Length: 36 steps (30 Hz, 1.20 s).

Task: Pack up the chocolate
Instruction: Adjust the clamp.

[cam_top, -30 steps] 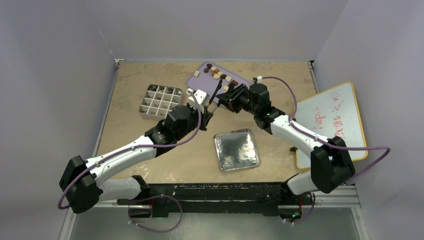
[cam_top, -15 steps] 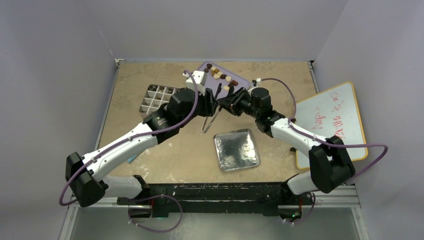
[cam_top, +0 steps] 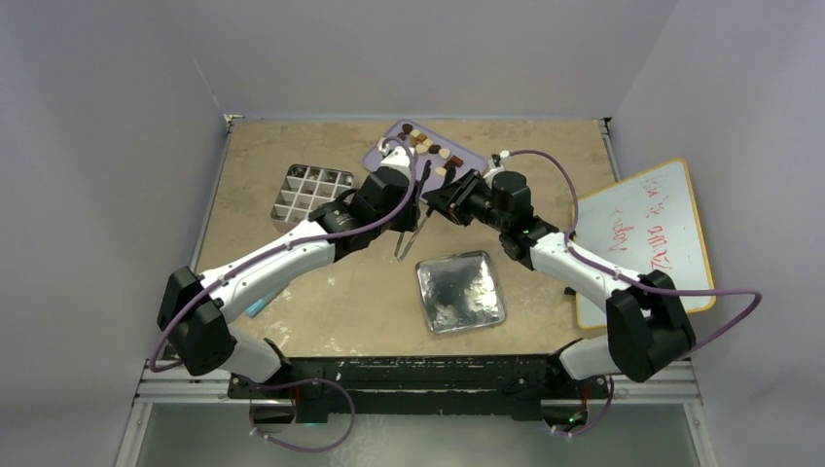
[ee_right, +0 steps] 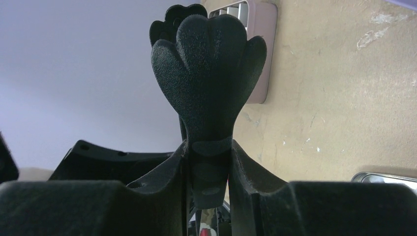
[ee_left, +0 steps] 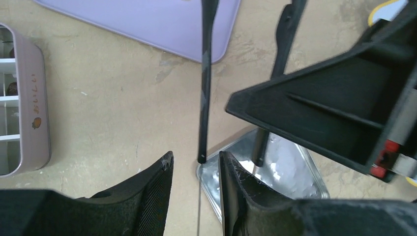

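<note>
chocolate pieces lie in a loose row on the lilac tray at the table's far side. right gripper is clamped on the black tweezers at their scalloped end - left gripper stands part open and empty, the tweezers' metal arms just beyond its fingers.

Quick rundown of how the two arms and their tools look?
Identical pair: left arm and right arm have white shell links with black joint housings. A purple cable loops loosely along each. The left tool and right tool are matte black with two textured fingers.
</note>
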Each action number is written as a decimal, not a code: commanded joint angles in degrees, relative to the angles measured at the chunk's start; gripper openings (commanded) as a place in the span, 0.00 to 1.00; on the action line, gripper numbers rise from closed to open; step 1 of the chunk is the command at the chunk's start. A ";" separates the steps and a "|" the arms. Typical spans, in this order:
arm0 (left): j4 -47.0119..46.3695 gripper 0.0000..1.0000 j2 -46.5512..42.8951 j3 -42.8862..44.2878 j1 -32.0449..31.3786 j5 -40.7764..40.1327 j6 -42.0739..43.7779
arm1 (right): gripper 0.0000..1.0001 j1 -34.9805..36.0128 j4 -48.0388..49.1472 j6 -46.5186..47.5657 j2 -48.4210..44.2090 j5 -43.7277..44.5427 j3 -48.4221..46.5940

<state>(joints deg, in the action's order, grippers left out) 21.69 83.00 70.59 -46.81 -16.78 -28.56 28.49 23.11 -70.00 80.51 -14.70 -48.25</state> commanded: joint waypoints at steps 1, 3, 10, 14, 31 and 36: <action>-0.93 0.36 0.93 2.50 2.72 1.50 -1.52 | 0.05 -0.18 3.24 0.99 -2.68 -1.05 0.50; -1.97 0.34 1.39 2.24 4.43 3.31 -1.80 | 0.04 -0.14 3.49 1.00 -2.86 -1.35 0.68; -7.31 0.12 2.33 -0.27 9.18 10.46 -2.23 | 0.02 -0.10 3.60 1.36 -2.06 -2.15 1.49; -7.09 0.00 2.64 -0.86 10.35 11.14 -2.38 | 0.00 -0.12 3.66 1.35 -1.67 -2.61 1.98; -3.09 0.00 -0.74 -0.95 14.90 8.46 -10.00 | 0.00 -0.18 3.85 0.43 -5.64 2.77 6.75; -5.87 0.20 -1.68 0.57 14.83 19.80 -2.19 | 0.00 -0.67 3.34 -2.27 -2.48 -1.26 3.11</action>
<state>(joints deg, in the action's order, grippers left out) 19.42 84.60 69.47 -34.74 -0.12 -35.83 28.91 27.03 -70.72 76.31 -13.72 -42.02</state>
